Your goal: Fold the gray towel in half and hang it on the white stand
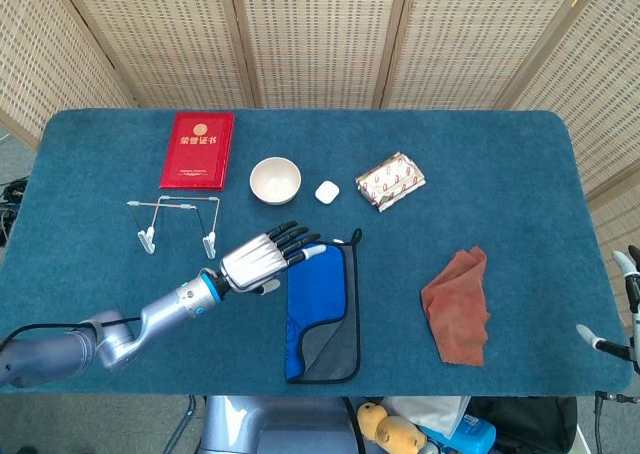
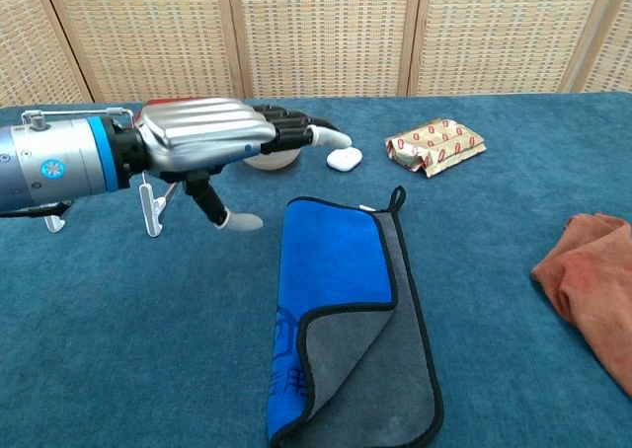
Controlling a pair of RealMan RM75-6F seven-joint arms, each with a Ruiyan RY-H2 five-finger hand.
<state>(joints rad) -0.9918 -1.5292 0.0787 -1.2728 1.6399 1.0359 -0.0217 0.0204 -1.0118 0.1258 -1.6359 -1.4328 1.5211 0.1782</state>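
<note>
The towel (image 1: 322, 310) (image 2: 346, 315), blue on one face and gray on the other with a black hem, lies flat near the table's front edge, its near corner turned over to show gray. The white wire stand (image 1: 178, 222) (image 2: 148, 196) stands left of it. My left hand (image 1: 262, 261) (image 2: 217, 142) hovers palm down with fingers stretched out and apart, just left of the towel's far left corner, holding nothing. Its fingertips (image 1: 312, 248) reach over the towel's far edge. My right hand is at the right edge of the head view.
A white bowl (image 1: 275, 180), a small white case (image 1: 327, 191) and a red-patterned packet (image 1: 390, 181) lie beyond the towel. A red booklet (image 1: 198, 150) sits at far left. A rust-colored cloth (image 1: 460, 306) (image 2: 592, 285) lies at right.
</note>
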